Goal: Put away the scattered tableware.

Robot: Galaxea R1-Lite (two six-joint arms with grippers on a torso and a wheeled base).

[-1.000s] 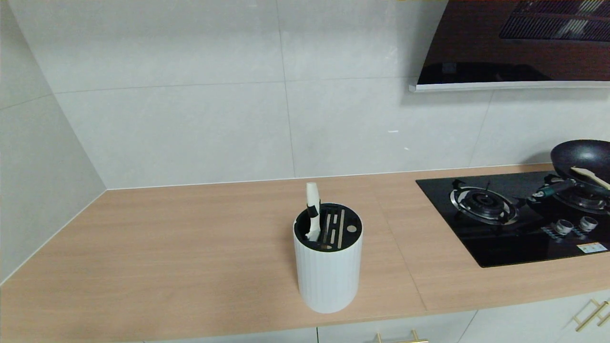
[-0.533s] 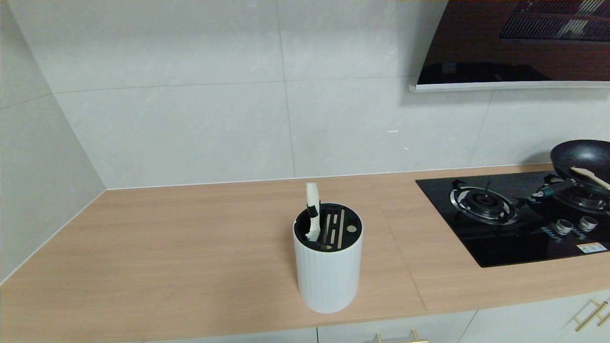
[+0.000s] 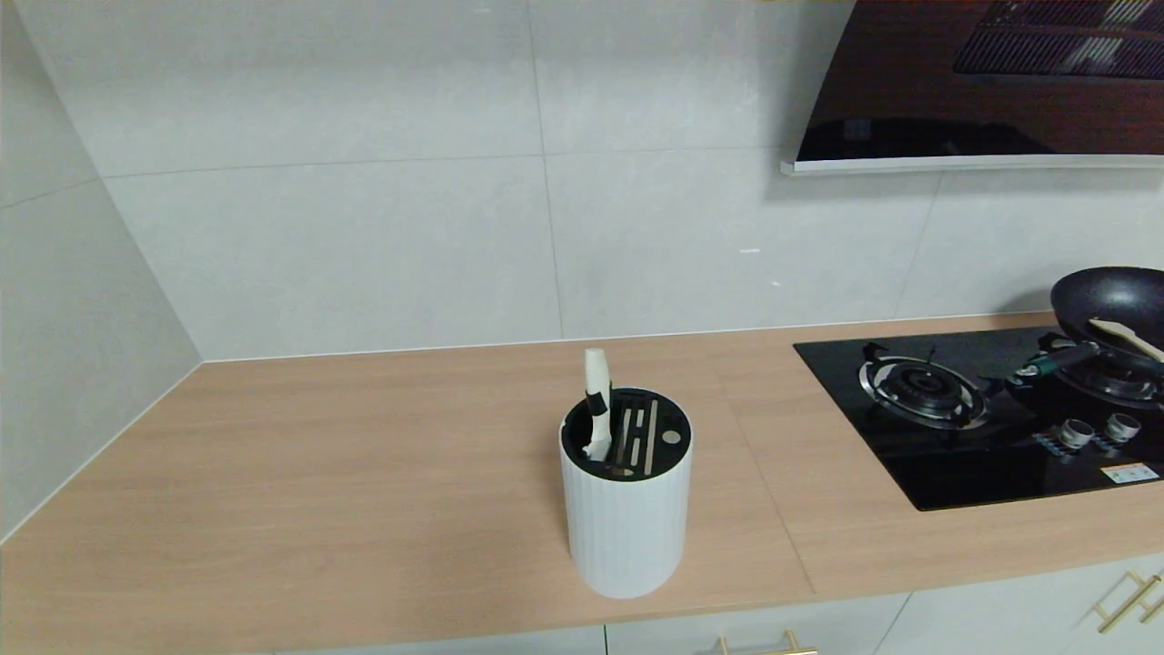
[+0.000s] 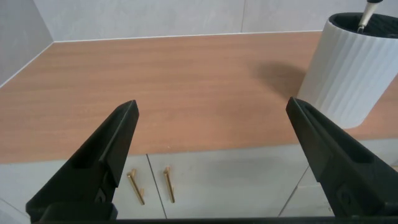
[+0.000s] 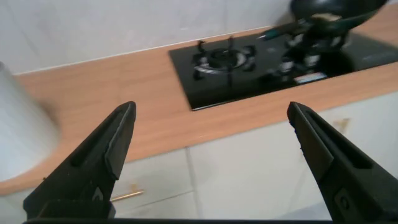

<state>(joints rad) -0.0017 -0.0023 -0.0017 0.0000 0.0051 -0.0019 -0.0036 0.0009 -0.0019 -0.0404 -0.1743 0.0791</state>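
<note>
Both arms hang off the front of the countertop (image 3: 364, 473), above the cabinet fronts. The left gripper (image 4: 211, 109) stands with its jaws spread wide and nothing between them; the right gripper (image 5: 211, 109) likewise. The white ribbed holder (image 3: 626, 518) stands upright near the counter's front edge, and a white-handled utensil (image 3: 596, 391) sits in its open compartment, beside the narrow slots. The only other loose piece noted is a wooden spatula (image 3: 1128, 338) lying in the black pan (image 3: 1109, 300) on the hob (image 3: 982, 428); whether it belongs to the task cannot be told. If it does, the right arm is the better placed: grip the handle, lift clear of the pan rim, and lower it upright into the open compartment without nudging the holder.
</note>
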